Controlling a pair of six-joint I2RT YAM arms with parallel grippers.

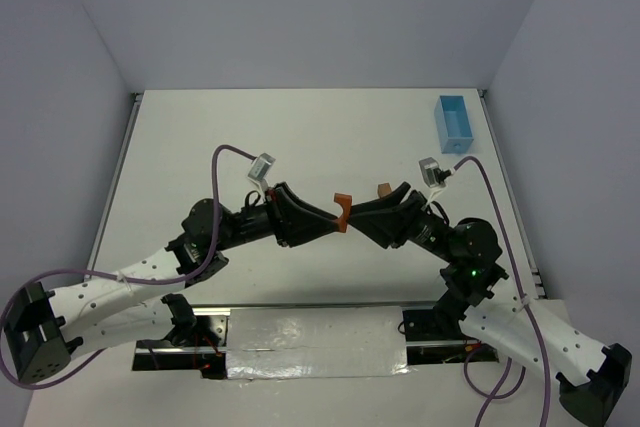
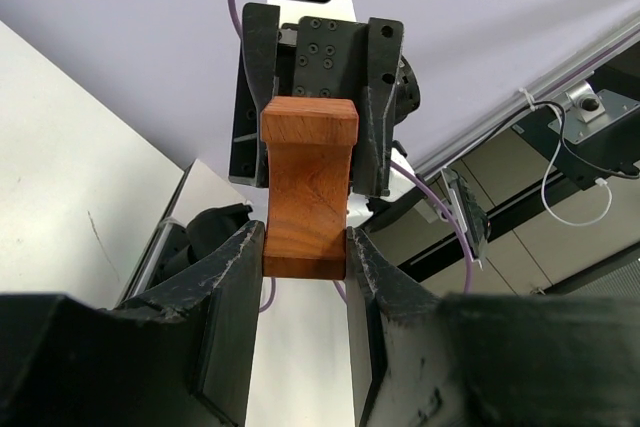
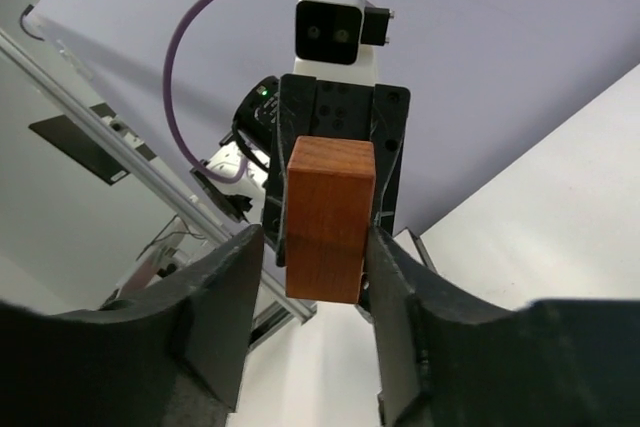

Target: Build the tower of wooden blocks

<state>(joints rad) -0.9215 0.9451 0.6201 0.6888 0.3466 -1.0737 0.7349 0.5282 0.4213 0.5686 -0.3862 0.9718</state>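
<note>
An orange-brown wooden block (image 1: 342,210) hangs in the air between my two grippers, above the middle of the table. My left gripper (image 2: 305,247) is shut on its near end, with both pads pressed against the block (image 2: 308,187). My right gripper (image 3: 315,247) straddles the other end of the block (image 3: 328,217); one finger touches it and a gap shows at the other. In the top view the left gripper (image 1: 333,217) and right gripper (image 1: 353,215) meet tip to tip. A small tan-brown block (image 1: 384,188) lies on the table just behind the right gripper. No stack is in view.
A light blue rectangular tray (image 1: 455,123) stands at the far right of the white table (image 1: 300,137). Grey walls close the table in on three sides. A shiny foil strip (image 1: 315,342) lies between the arm bases.
</note>
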